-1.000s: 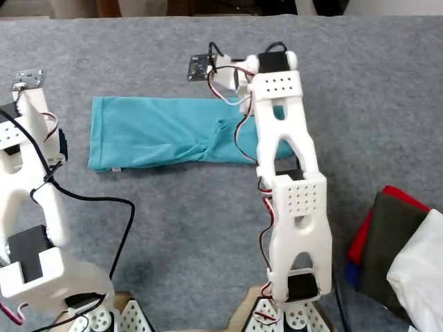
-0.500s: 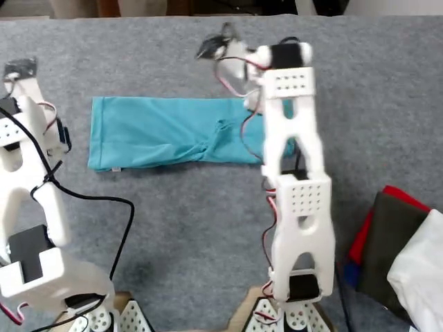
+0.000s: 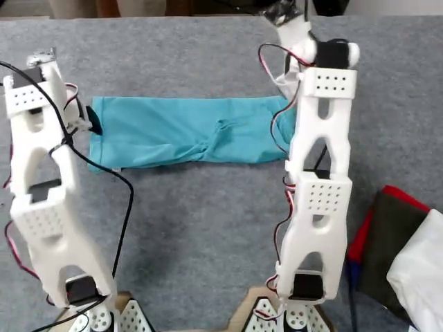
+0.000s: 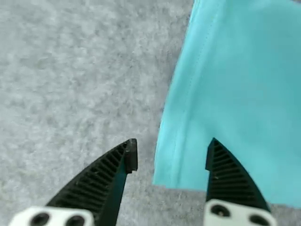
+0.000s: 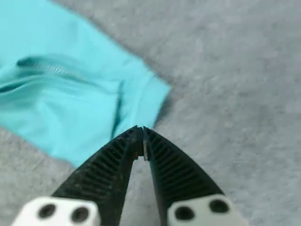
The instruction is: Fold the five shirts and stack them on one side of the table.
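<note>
Left gripper is spread wide over one end of the blue-green shirt. Right gripper is pinched tight on nothing, over the other end. The shirt lies flat toward the far edge of the grey surface. A pile of shirts sits at its near right corner.

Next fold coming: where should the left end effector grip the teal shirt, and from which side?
Take the teal shirt by its hemmed end's corner, from the bare table side: it lies flat, and the open left end effector straddles it.
</note>
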